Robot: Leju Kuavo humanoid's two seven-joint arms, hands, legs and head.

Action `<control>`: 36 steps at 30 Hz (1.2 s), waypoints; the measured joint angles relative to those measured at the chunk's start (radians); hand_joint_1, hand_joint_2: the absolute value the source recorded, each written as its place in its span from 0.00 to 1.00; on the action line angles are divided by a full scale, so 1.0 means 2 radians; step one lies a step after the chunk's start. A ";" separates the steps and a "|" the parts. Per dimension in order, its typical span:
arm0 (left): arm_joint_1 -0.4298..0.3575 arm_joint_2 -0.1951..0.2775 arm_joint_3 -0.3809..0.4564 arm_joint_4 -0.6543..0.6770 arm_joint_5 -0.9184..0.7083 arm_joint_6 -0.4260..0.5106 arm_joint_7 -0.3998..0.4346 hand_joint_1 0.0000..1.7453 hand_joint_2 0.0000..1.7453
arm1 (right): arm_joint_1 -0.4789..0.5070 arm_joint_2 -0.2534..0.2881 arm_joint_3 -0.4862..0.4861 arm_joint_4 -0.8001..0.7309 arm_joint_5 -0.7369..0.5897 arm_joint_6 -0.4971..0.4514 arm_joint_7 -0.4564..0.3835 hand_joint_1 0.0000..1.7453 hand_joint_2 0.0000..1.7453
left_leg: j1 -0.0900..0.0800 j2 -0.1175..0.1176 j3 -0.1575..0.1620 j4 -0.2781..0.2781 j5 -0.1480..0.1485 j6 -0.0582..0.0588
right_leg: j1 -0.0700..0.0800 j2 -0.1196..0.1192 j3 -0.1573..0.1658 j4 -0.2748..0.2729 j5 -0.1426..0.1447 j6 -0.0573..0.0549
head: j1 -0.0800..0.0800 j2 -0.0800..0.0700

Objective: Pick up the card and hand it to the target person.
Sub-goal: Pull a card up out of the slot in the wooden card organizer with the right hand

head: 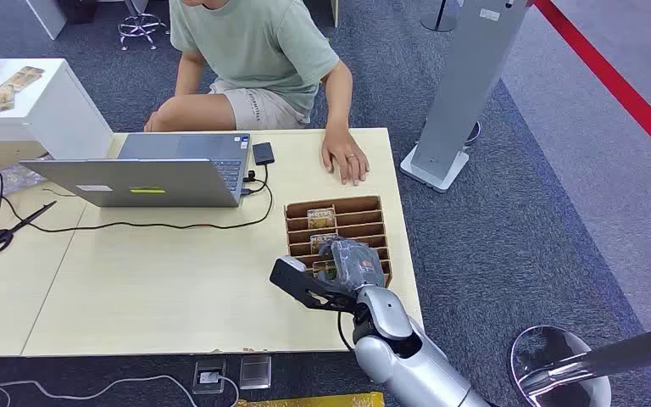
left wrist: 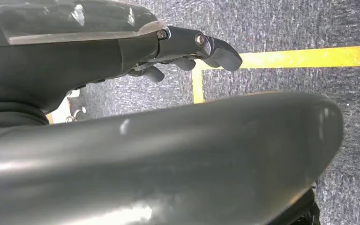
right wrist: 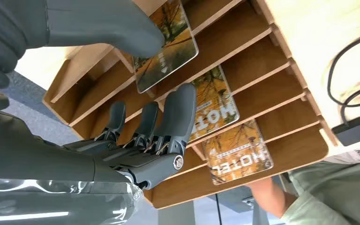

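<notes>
Right wrist: card [right wrist: 166,47] under thumb.

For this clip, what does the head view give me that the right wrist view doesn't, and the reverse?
Head view alone: the laptop, the scissors and the person's hand flat on the table. Right wrist view alone: the thumb touching a third card. Both: the word HOTEL on two cards, and the right hand over the wooden rack.

Card [right wrist: 166,44]: glossy, orange autumn-tree print, tilted in a slot of the wooden slotted rack [right wrist: 281,42]. Right hand [right wrist: 136,93] thumb rests on it. Two similar HOTEL cards [right wrist: 236,152] occupy farther slots.
</notes>
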 joint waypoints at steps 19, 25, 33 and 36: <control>0.000 0.000 0.003 0.001 0.002 -0.001 0.002 0.00 0.00 | -0.003 -0.005 0.013 -0.007 -0.018 0.009 0.008 0.52 1.00 | 0.000 0.000 -0.001 0.001 -0.001 0.000 | 0.000 -0.001 0.000 0.001 -0.001 0.000 | 0.000 0.000; 0.000 0.000 0.005 0.001 0.004 0.000 0.003 0.00 0.00 | -0.006 -0.005 0.018 -0.007 -0.022 0.011 0.009 0.50 1.00 | 0.000 0.000 -0.001 0.001 0.000 0.000 | 0.000 -0.001 0.000 0.001 0.000 0.000 | 0.000 0.000; 0.000 0.001 0.005 0.001 0.004 0.001 0.003 0.00 0.00 | -0.006 -0.007 0.020 -0.010 -0.029 0.013 0.012 0.61 1.00 | 0.000 0.000 0.000 0.001 0.000 0.000 | 0.000 -0.001 0.000 0.001 0.000 0.000 | 0.000 0.000; 0.000 0.001 0.005 0.001 0.004 0.001 0.003 0.00 0.00 | -0.006 -0.007 0.020 -0.010 -0.029 0.013 0.012 0.66 1.00 | 0.000 0.000 -0.001 0.001 0.000 0.000 | 0.000 -0.001 0.000 0.001 -0.001 0.000 | 0.000 0.000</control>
